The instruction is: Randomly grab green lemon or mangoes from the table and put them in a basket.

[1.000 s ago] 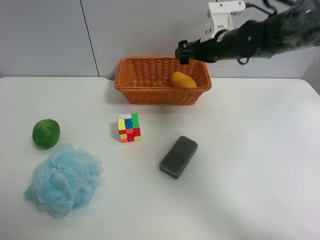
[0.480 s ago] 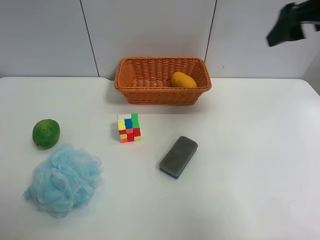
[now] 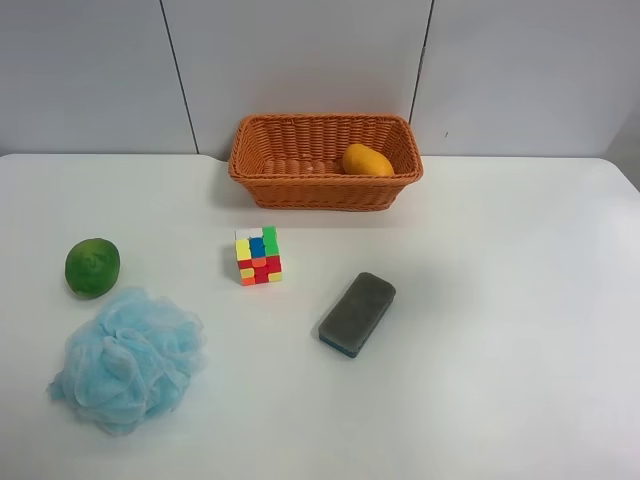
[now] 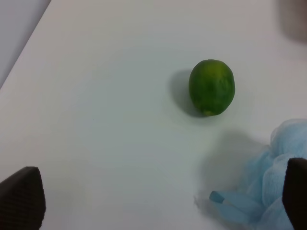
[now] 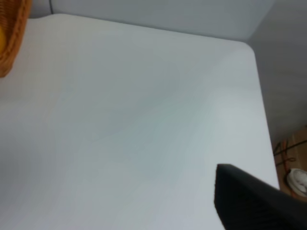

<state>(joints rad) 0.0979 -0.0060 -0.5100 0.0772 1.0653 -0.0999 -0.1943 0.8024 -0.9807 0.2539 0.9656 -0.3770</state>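
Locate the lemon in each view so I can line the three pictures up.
Exterior high: lemon at the left, on the table, just above the pouf.
Left wrist: lemon right of centre, with the pouf at the lower right.
Right wrist: not in it; only bare table and a basket corner.
Shared landmark: the pouf beside the lemon, in the exterior and left wrist views.

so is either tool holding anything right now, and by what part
Nothing is held. The left tool is open above the bare table, with the green lemon lying free. Only one finger of the right tool shows, gripping nothing.
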